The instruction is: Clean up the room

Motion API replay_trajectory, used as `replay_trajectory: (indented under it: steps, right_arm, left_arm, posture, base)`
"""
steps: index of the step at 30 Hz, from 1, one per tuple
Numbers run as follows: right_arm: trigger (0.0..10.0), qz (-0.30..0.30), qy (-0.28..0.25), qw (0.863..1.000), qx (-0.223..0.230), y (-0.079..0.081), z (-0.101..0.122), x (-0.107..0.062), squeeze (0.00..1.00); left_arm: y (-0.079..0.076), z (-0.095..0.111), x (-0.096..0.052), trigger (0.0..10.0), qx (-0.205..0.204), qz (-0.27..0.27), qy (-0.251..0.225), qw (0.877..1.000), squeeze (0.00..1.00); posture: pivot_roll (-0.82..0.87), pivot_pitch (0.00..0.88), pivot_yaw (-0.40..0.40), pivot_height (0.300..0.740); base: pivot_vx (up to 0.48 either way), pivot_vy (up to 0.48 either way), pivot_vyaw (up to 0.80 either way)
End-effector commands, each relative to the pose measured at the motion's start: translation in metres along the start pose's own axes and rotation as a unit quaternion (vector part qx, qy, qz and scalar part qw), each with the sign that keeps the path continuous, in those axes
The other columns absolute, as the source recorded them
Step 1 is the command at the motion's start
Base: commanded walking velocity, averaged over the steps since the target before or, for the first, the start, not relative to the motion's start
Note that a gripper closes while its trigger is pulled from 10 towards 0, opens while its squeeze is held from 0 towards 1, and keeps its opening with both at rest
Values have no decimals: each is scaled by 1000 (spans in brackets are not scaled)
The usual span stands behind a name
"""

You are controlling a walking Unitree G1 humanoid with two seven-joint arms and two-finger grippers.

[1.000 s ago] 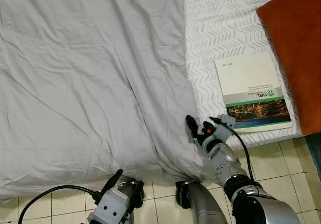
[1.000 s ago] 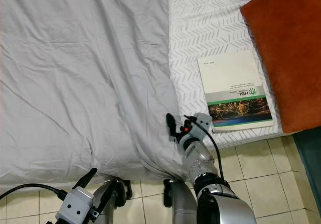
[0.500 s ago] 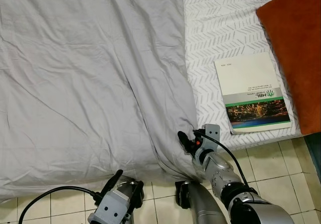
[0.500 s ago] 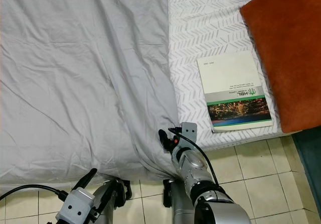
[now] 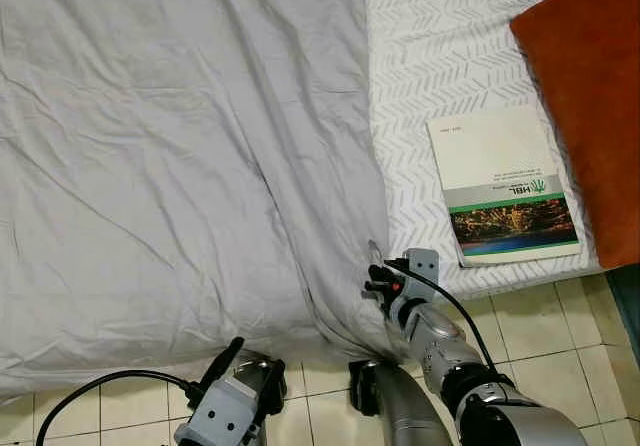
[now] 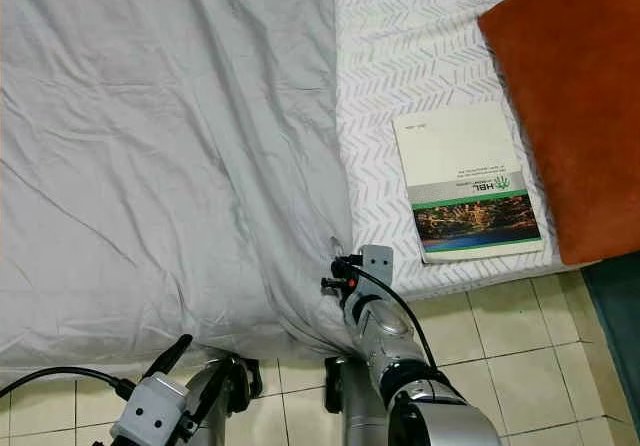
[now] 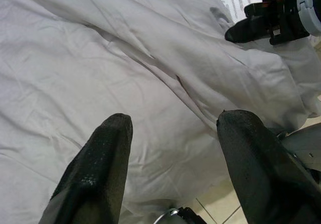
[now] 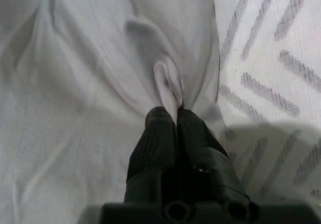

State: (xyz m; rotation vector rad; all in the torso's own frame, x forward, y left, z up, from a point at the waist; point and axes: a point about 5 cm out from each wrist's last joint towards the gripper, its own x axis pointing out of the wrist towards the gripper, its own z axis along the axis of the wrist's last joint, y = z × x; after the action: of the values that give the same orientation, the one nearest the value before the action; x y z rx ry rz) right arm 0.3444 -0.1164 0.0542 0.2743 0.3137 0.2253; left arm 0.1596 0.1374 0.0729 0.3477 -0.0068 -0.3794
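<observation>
Pressed together on a small fold of cloth, the two black fingers of the right gripper (image 8: 173, 121) pinch the near edge of the grey sheet (image 5: 180, 156) — the pinch sits right where the sheet's edge meets the white patterned mattress cover (image 5: 440, 56), close to the bed's front border. The grey sheet lies rumpled over the robot's left part of the bed and hangs down over the front edge toward the tiled floor (image 5: 530, 316). Up above the bed's front edge, the left gripper (image 7: 173, 133) points at the hanging cloth with its fingers spread wide apart, gripping nothing. To the robot's right, a book (image 5: 508, 186) rests flat on the mattress cover, just beside an orange cushion (image 5: 590, 96).
</observation>
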Motion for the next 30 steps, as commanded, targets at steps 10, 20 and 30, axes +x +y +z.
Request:
replay_trajectory:
  steps: [10, 20, 30]
  right_arm:
    - [0, -207, 14, 974, -92, -80, -3, -32, 0]
    - [0, -308, 37, 940, -143, -139, -8, -73, 0]
    - [0, -373, 46, 893, -249, -172, 10, -97, 0]
  left_arm:
    - [-3, -7, -5, 10000, -1, -3, 25, 1000, 0]
    - [-6, -8, -2, 10000, -2, -8, 24, 1000, 0]
    - [-8, -10, 0, 10000, 0, -15, 30, 999, 0]
  posture:
    - [172, 650, -2, 740]
    - [154, 651, -6, 740]
    - [149, 646, -8, 740]
  base:
    - [0, 0, 0]
    - [0, 0, 0]
    - [0, 0, 0]
